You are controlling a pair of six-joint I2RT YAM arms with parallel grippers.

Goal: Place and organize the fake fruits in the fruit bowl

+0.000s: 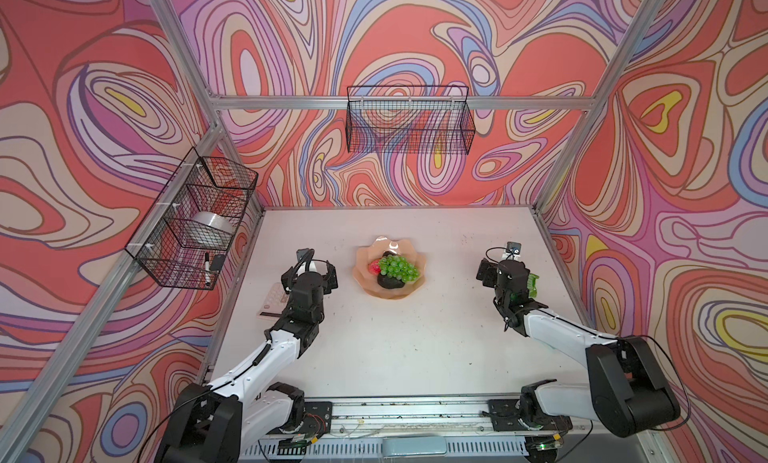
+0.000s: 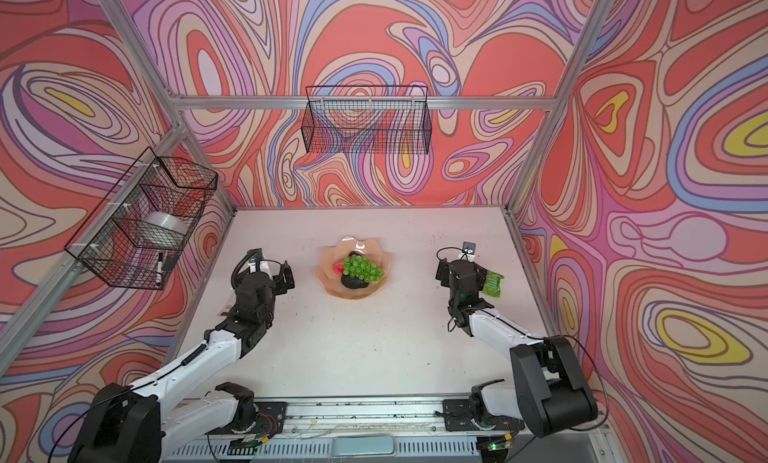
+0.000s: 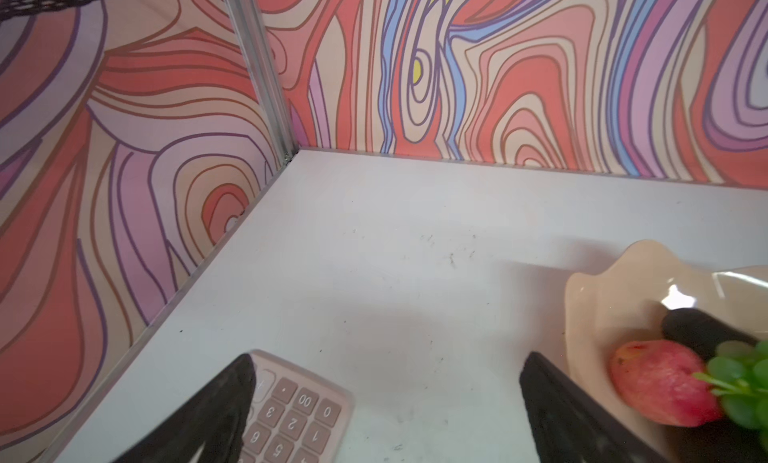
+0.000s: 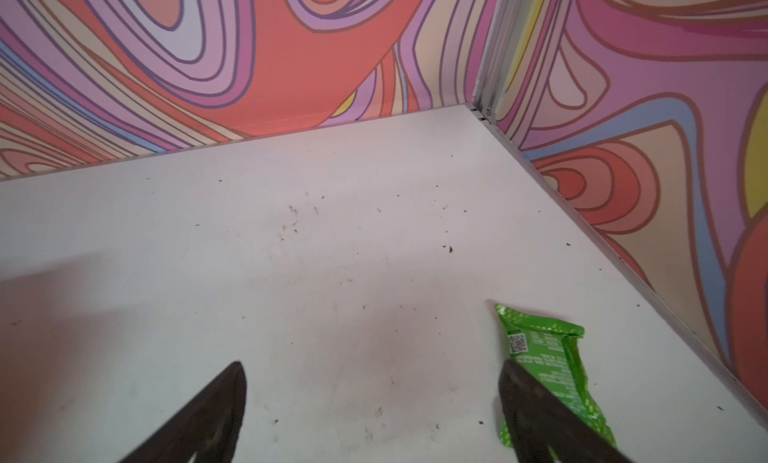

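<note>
White tabletop (image 1: 395, 348), fruit bowl (image 1: 384, 245) centred, clear of both spread jaws

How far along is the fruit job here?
Done, it seems: grapes, red fruit and a dark avocado lie in the fruit bowl. In hand: nothing; left gripper and right gripper stand open, empty. Remaining: no fruit shows on the table, only a calculator and green packet.

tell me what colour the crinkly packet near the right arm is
Bright green with paler speckles. The packet shows best in the right wrist view.
</note>
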